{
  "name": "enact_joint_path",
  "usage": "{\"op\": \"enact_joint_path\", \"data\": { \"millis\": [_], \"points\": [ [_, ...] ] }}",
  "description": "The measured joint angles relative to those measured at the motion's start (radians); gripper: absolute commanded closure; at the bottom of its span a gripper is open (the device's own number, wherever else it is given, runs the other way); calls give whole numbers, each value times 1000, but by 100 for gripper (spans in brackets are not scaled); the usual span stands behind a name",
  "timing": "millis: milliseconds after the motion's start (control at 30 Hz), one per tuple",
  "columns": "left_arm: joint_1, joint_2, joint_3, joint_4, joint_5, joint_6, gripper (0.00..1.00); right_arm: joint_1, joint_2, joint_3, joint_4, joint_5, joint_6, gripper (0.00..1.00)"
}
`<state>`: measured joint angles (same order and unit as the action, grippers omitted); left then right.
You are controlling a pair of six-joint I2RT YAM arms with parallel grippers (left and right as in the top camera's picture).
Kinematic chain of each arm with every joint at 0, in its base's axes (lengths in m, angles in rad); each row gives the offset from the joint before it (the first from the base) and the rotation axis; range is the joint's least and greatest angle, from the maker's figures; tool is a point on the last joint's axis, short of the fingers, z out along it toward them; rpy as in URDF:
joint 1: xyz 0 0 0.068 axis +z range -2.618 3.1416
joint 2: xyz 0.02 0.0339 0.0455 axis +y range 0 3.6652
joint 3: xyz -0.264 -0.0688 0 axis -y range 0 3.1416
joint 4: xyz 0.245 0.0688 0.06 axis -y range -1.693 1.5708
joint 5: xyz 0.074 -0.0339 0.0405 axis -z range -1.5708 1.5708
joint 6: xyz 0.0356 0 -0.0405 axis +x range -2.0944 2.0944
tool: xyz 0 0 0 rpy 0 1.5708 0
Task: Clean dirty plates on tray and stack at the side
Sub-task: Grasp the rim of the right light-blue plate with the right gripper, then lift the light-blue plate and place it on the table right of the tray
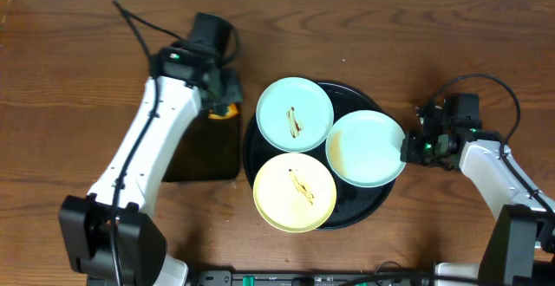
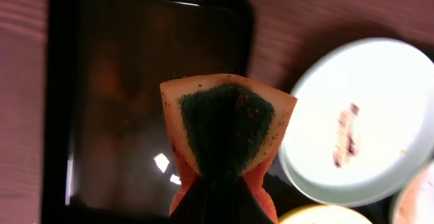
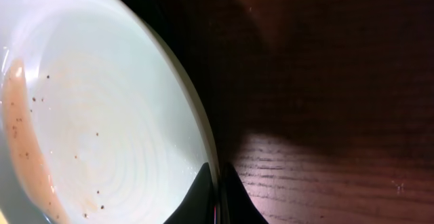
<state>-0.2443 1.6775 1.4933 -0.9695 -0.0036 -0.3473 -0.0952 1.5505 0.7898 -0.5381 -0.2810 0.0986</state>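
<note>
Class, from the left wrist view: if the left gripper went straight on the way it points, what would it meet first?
The left gripper would probably meet the rectangular black tray, its sponge touching first; depth unclear.

On the big round black tray [image 1: 351, 97], the pale mint-blue round plate [image 1: 295, 114] at 11 o'clock has a dark brown smear. The second mint-blue round plate [image 1: 365, 147] at 3 o'clock has a faint tan streak and dark specks. The pale yellow round plate [image 1: 294, 192] at 7 o'clock has brown squiggles. The folded sponge [image 2: 227, 125] is orange with a dark green face.
</note>
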Motion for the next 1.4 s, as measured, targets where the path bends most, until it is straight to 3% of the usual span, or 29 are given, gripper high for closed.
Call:
{"op": "enact_joint_path", "data": {
  "millis": [233,467,633,1067,1400],
  "points": [
    [97,0,0,-9,10,0,93,0,-45,10,-39,72,4,99],
    [149,0,0,-15,47,0,93,50,-259,50,-33,266,-8,99],
    [159,0,0,-15,61,0,93,203,-356,62,-21,492,-52,99],
    [159,0,0,-15,74,0,92,622,-334,62,20,1038,-119,99],
    [159,0,0,-15,76,0,93,735,-327,62,114,1237,-179,99]
  ]
}}
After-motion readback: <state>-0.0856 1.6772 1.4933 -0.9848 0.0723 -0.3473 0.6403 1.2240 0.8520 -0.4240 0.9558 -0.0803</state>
